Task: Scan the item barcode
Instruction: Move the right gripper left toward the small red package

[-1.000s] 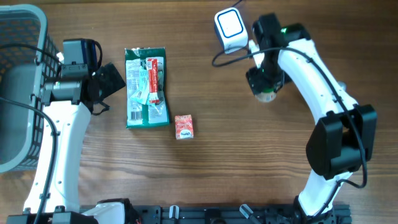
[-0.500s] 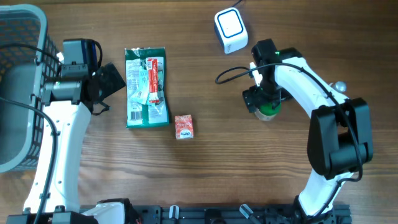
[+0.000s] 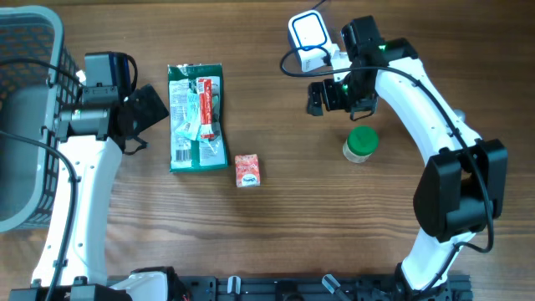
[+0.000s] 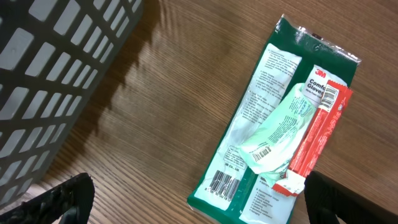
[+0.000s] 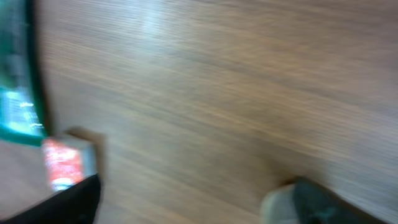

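Observation:
A green-lidded jar (image 3: 360, 144) stands alone on the wooden table, right of centre. My right gripper (image 3: 318, 98) hovers up and left of it, open and empty, just below the white scanner (image 3: 309, 34). The right wrist view is blurred: my right gripper (image 5: 199, 208) is spread wide, with the jar's pale edge (image 5: 277, 202) by one finger. A green packet (image 3: 197, 117) with a red stick sachet and a pale green sachet on it lies left of centre, its barcode (image 4: 226, 180) facing up. My left gripper (image 3: 153, 109) sits open beside it; in its wrist view the left gripper (image 4: 199, 205) straddles the packet's near end.
A small red box (image 3: 247, 170) lies below and right of the packet, also in the right wrist view as the red box (image 5: 62, 165). A grey slatted basket (image 3: 25, 100) fills the far left edge. The right arm's cable (image 3: 294, 73) loops near the scanner.
The right gripper carried the jar down from near the scanner, set it on the table and let go. It has opened and moved up and left. The left arm has not moved.

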Controlling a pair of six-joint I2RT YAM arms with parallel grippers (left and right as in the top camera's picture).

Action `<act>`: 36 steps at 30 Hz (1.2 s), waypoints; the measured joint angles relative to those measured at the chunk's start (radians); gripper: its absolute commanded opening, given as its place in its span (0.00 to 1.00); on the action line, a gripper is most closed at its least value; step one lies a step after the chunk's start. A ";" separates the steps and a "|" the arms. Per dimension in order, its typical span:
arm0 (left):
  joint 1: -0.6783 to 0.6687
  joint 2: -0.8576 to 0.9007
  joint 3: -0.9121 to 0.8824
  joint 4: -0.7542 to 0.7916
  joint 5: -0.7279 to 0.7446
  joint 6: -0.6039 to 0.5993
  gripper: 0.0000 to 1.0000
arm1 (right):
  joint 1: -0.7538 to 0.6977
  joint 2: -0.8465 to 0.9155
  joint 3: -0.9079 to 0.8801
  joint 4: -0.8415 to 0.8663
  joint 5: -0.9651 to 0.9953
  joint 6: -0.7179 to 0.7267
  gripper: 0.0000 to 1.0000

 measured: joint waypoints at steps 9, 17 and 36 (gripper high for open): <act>0.000 0.000 0.000 0.000 0.000 0.000 1.00 | 0.078 0.000 -0.150 0.004 0.032 0.113 0.43; 0.000 0.000 0.000 0.000 0.000 0.000 1.00 | 0.095 0.000 -0.190 -0.068 0.377 0.224 0.42; 0.000 0.000 0.000 0.000 0.000 0.000 1.00 | 0.079 0.000 -0.195 0.084 0.002 0.201 0.63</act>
